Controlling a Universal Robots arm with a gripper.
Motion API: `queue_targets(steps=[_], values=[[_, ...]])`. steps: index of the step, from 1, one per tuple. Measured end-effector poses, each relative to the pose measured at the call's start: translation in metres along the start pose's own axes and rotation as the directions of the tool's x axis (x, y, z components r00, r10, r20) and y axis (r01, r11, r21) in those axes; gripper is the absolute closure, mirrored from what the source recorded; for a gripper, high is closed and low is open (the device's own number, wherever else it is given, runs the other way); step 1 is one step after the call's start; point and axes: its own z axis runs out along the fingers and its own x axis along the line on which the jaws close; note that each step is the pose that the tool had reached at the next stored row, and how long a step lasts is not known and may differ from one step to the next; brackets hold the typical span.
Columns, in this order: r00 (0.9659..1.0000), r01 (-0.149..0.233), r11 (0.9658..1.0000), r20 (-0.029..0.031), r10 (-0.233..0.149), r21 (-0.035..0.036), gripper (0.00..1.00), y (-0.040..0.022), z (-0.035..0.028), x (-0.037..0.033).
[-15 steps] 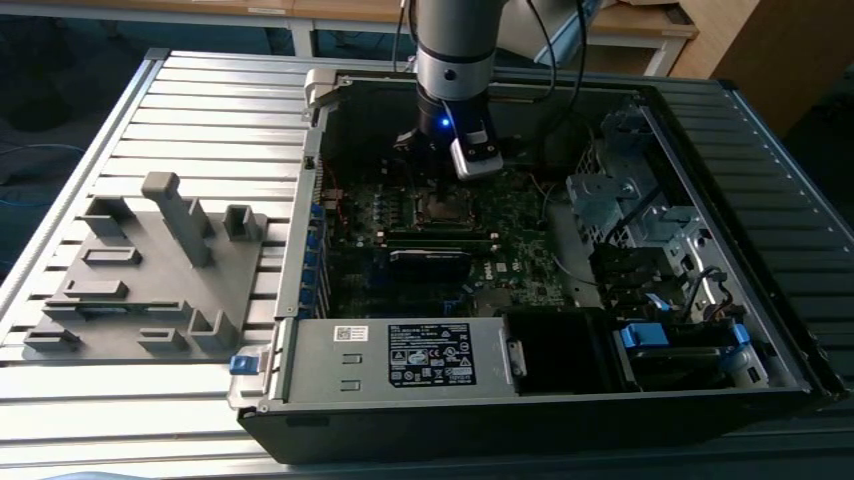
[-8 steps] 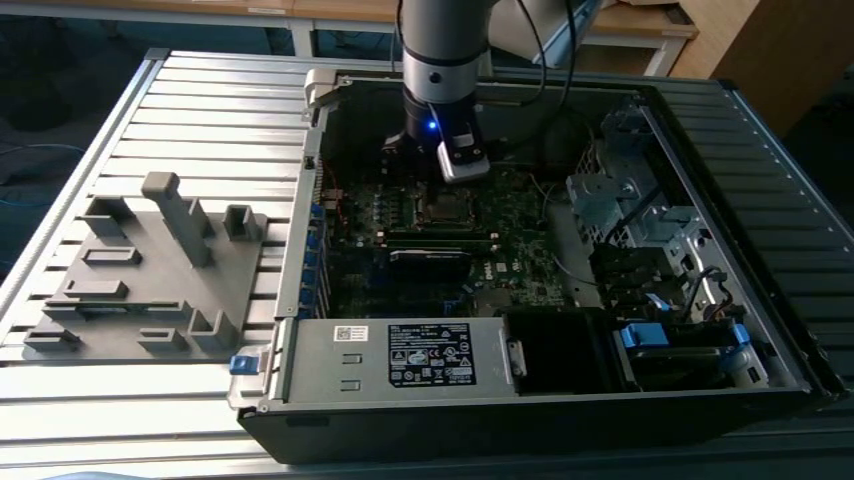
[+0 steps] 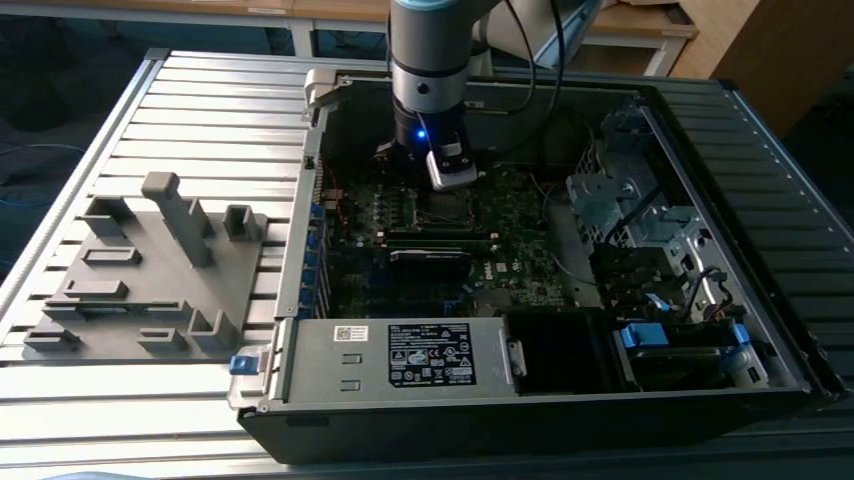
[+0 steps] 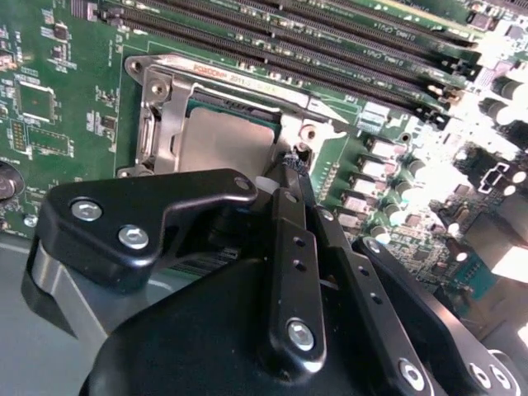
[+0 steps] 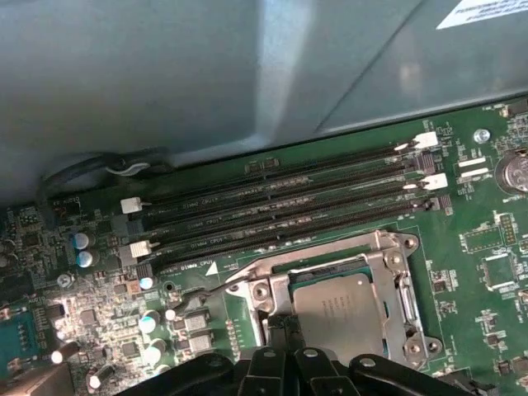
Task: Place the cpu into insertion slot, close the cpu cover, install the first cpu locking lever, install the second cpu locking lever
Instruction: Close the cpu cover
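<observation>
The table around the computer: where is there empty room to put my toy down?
On the exterior view's left, bare slats of the table lie between the grey fixture plate and the far edge, and in a strip nearer the camera. Inside the computer case it is crowded: arm, motherboard and drive cage.

Dull silver-grey cpu (image 5: 338,318), silvery cpu cover (image 5: 408,299), green motherboard (image 5: 470,198) striped with long black memory slots (image 5: 289,210), black gripper (image 4: 294,165), pale grey ribbed table (image 3: 200,110), grey fixture plate (image 3: 134,300), blue clip (image 3: 243,364), white label (image 3: 434,353) with black print
</observation>
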Motion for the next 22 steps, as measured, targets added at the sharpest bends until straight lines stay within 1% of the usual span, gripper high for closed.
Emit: queue_targets(steps=[3,6,16,19,22], values=[[1.0000,0.000,1.0000,0.0000,0.000,0.0000,0.89,0.0000,0.0000,0.0000],[1.0000,0.000,1.0000,-0.0001,0.000,0.0004,0.89,-0.0004,0.0022,0.0010],[1.0000,0.000,1.0000,-0.0001,0.000,0.0004,0.89,-0.0005,0.0036,0.0014],[1.0000,0.000,1.0000,0.0000,0.000,0.0002,0.89,-0.0004,0.0036,0.0014],[1.0000,0.000,1.0000,0.0010,0.000,-0.0024,0.89,0.0000,0.0017,0.0012]])
